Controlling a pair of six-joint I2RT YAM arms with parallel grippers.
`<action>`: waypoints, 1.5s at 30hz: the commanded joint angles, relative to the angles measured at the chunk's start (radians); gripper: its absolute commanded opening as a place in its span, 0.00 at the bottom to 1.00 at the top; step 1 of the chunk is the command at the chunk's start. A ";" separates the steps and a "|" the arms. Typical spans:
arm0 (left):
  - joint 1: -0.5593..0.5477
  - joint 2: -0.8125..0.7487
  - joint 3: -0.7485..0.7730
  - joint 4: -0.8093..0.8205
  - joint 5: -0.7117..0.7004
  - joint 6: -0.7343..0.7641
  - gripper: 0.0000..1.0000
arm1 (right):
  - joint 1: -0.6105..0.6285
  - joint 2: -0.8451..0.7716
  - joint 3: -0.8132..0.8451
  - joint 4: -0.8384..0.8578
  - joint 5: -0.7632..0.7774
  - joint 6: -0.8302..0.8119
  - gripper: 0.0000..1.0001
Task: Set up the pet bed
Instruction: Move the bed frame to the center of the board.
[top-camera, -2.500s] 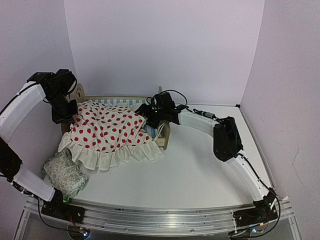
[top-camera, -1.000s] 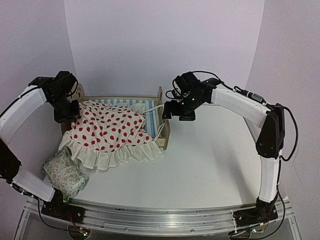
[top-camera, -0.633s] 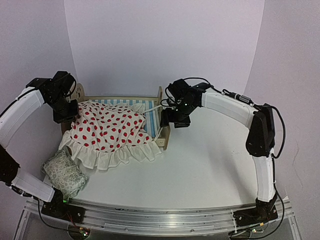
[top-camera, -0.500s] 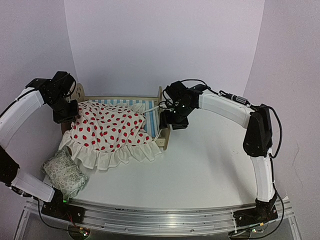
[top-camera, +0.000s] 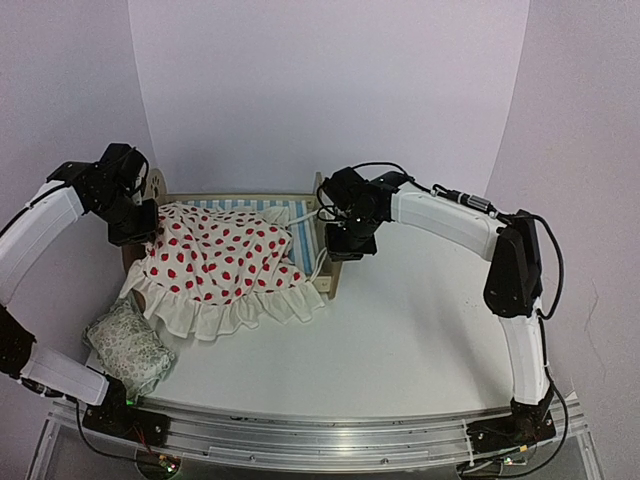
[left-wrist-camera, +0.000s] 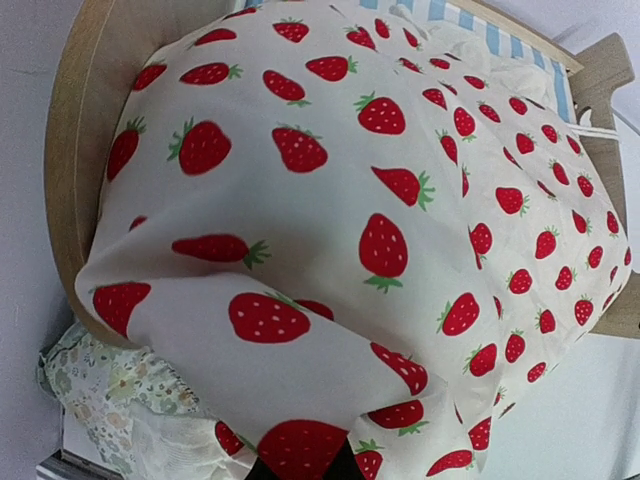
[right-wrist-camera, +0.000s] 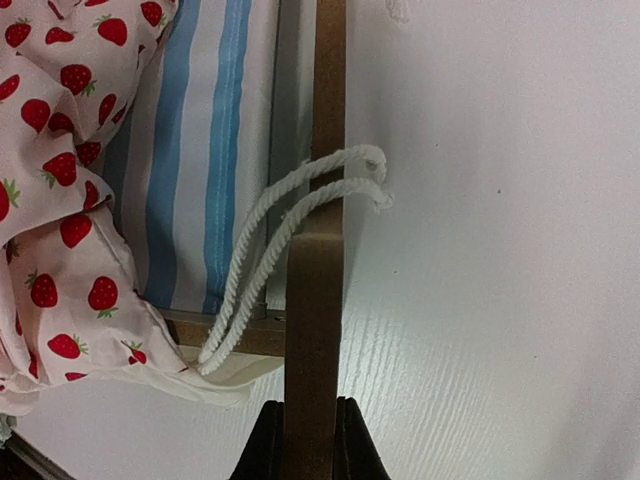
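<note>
The pet bed (top-camera: 327, 283) stands at the back left, its striped mattress (right-wrist-camera: 205, 140) partly under a strawberry-print blanket (top-camera: 215, 260). My right gripper (top-camera: 341, 250) is at the bed's right end. In the right wrist view the right gripper (right-wrist-camera: 308, 445) is shut on the top edge of the plywood footboard (right-wrist-camera: 313, 290). My left gripper (top-camera: 138, 230) hovers by the headboard (left-wrist-camera: 72, 150). It is shut on a fold of the blanket (left-wrist-camera: 330, 230), and only the dark fingertips (left-wrist-camera: 262, 472) show under the cloth.
A white cord (right-wrist-camera: 285, 225) loops over the footboard. A small patterned pillow (top-camera: 128, 345) lies on the table in front of the bed's left end. White walls close in at the back and on both sides.
My right arm has swung right from over the bed to the footboard and closed its jaws on it. The left gripper keeps its hold on the blanket, nearly still.
</note>
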 joint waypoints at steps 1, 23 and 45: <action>0.006 -0.049 -0.015 0.061 0.060 0.034 0.01 | 0.025 -0.064 0.015 -0.049 -0.018 -0.080 0.00; -0.324 -0.068 -0.230 0.270 0.360 -0.171 0.01 | 0.031 -0.669 -0.576 -0.272 0.271 0.096 0.00; -0.513 0.001 -0.170 0.235 0.213 -0.290 0.00 | 0.039 -0.979 -1.002 -0.331 0.280 0.291 0.00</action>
